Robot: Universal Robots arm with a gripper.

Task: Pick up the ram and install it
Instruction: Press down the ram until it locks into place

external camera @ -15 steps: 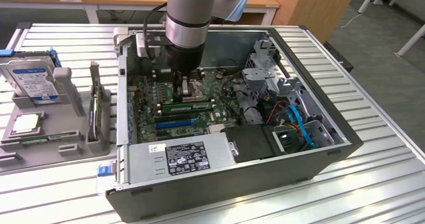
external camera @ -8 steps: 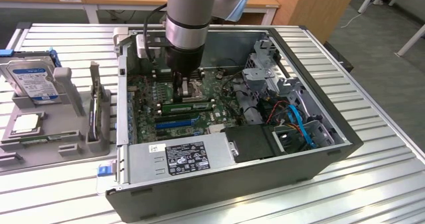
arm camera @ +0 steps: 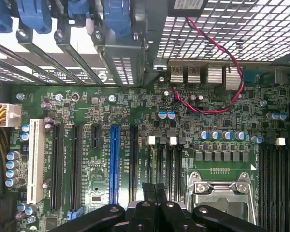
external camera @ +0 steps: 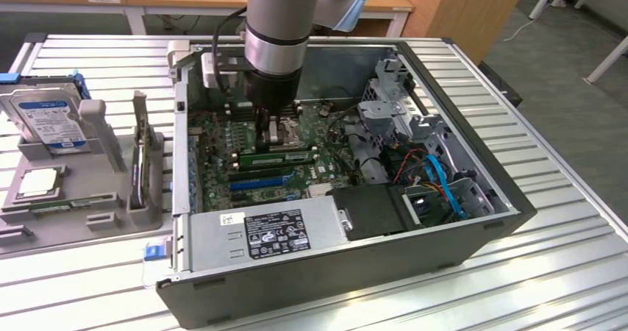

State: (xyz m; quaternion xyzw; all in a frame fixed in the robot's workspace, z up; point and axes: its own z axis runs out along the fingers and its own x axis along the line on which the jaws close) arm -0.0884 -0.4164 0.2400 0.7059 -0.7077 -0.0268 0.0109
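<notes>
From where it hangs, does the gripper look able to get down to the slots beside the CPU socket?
Probably yes. The gripper hangs right above those slots inside the open case, and nothing visible lies between them.

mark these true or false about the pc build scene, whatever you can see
1. The claw is over the motherboard inside the open computer case. True.
2. The hard drive sits inside the case. False: it stands in the grey tray, at the exterior view's left of the case.
3. The motherboard has a blue expansion slot. True.
4. The case rests on a wooden floor. False: it rests on a slatted metal table.
</notes>
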